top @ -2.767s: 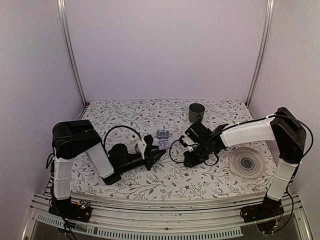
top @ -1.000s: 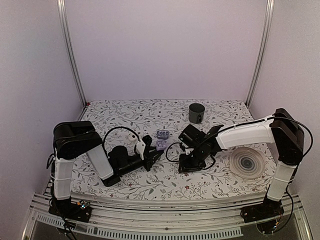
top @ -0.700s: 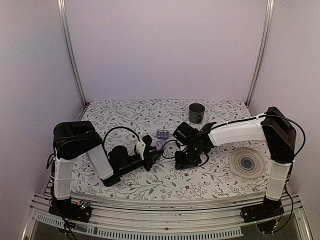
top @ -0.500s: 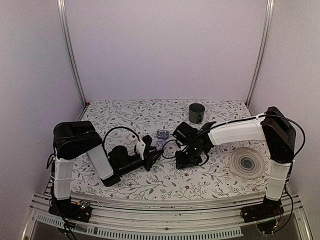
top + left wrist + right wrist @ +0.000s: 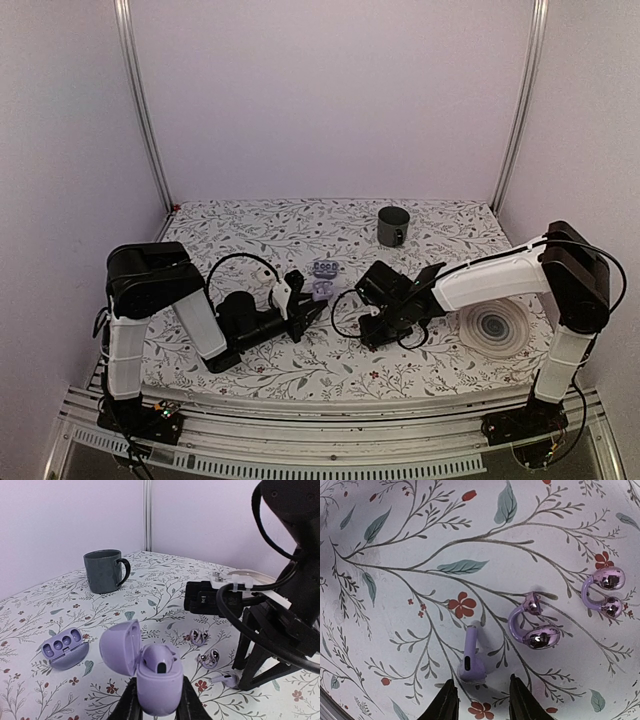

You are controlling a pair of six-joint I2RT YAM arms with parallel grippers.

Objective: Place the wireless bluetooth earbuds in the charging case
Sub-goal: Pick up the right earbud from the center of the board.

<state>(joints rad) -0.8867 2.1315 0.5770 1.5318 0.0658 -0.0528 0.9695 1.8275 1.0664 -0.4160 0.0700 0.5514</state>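
Holding the case point(image 5: 157, 676) upright with its lid swung back, the left gripper point(image 5: 159, 706) is clamped on the base's two sides, probably so the sockets face up and stay put for a drop-in from the other arm. The right gripper point(image 5: 481, 702) points down at the table point(image 5: 395, 605), its jaws apart and set either side of the near end of a stem bud point(image 5: 470, 661) that lies flat, so it looks lined up for a pinch not yet made. Its own camera shows that alignment plainly, along with two clip buds point(image 5: 532, 626) point(image 5: 605, 592) lying just beyond and apart from the stem bud. It shows nothing of the case. The left wrist view supplies that: the case in the foreground, the right fingers point(image 5: 250, 662) standing near it to the right, a small socketed tray point(image 5: 64, 648) to the left and a mug point(image 5: 104, 571) well behind. It also shows a lilac lump with a dark slot in the base, perhaps a bud already seated, though I cannot tell. The top view is too small for the buds.
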